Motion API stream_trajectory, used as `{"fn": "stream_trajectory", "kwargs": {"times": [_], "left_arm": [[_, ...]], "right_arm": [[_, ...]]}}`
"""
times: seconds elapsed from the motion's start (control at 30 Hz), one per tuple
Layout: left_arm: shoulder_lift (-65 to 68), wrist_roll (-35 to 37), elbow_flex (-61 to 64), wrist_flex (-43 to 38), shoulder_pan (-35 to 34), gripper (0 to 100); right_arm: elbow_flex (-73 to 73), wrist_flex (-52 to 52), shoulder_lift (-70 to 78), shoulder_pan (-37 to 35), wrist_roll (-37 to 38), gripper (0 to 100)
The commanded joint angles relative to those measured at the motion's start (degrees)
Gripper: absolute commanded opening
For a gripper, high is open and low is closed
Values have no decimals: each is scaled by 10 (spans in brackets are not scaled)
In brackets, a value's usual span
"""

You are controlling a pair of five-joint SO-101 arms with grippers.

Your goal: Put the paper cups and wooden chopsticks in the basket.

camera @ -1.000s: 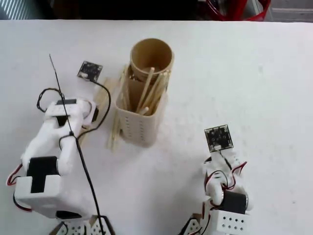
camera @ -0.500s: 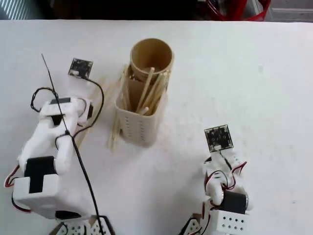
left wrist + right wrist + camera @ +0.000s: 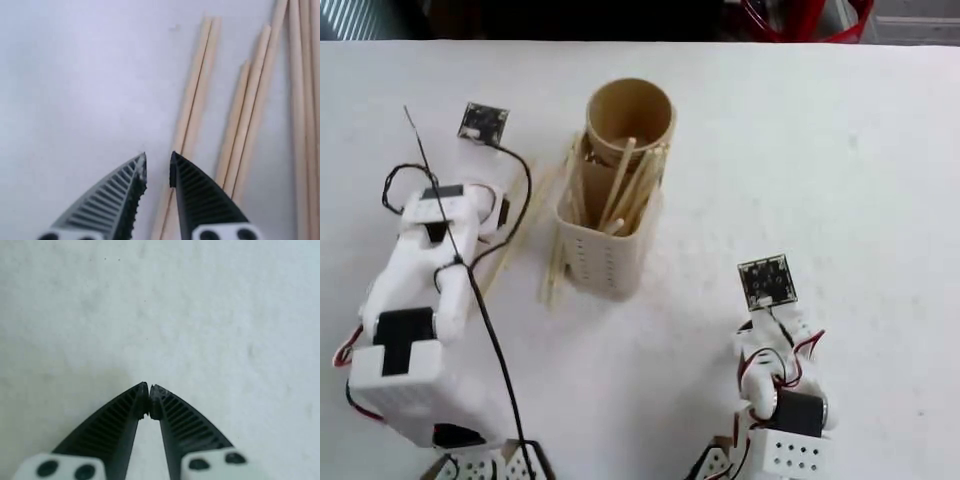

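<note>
White tabletop [image 3: 840, 180] carries everything; near its middle stands the basket [image 3: 605, 262], with a cup [image 3: 630, 110] upright in its far end and a sheaf of sticks [image 3: 620, 190] leaning inside against it, so that share of the job looks done; whether more cups are nested in that one I cannot tell. Loose sticks [image 3: 554, 268] lie flat on the table just beside the basket's left wall, roughly parallel in pairs, and these are what is left to collect. The left gripper [image 3: 157, 167] hangs low over them, pointed down, its jaws parted by a narrow gap with nothing between them; one tip sits just over the nearest pair [image 3: 200, 85], which I judge to be a line-up for pinching that pair; flat, thin sticks give little to bite on, so the tips may slip. The right gripper [image 3: 149, 400] is pressed together on nothing above bare table, well apart from the basket, probably parked out of the way.
</note>
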Motion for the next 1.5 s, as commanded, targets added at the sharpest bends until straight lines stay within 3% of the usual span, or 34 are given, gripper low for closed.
{"fn": "stream_trajectory", "kwargs": {"times": [0.0, 0.27, 0.6, 0.67, 0.93, 1.07, 1.23, 1.47], "left_arm": [[58, -5, -80, 40, 3, 98], [160, -6, -236, 194, 0, 96], [170, -5, -255, 282, 3, 58], [170, -5, -255, 288, 4, 20], [154, 0, -270, 303, -10, 24], [74, 28, -295, 339, -26, 23], [-124, 20, -244, 357, -10, 23], [-435, 19, -158, 355, 76, 22]], "right_arm": [[5, -7, -1, 1, -1, 18], [5, -7, -1, 0, -1, 18], [5, -7, -1, 1, -1, 18], [5, -7, -1, 1, -1, 18], [5, -7, -1, 1, -1, 18], [5, -7, -1, 1, -1, 18], [5, -7, -1, 1, -1, 18], [5, -7, -1, 1, -1, 18]]}}
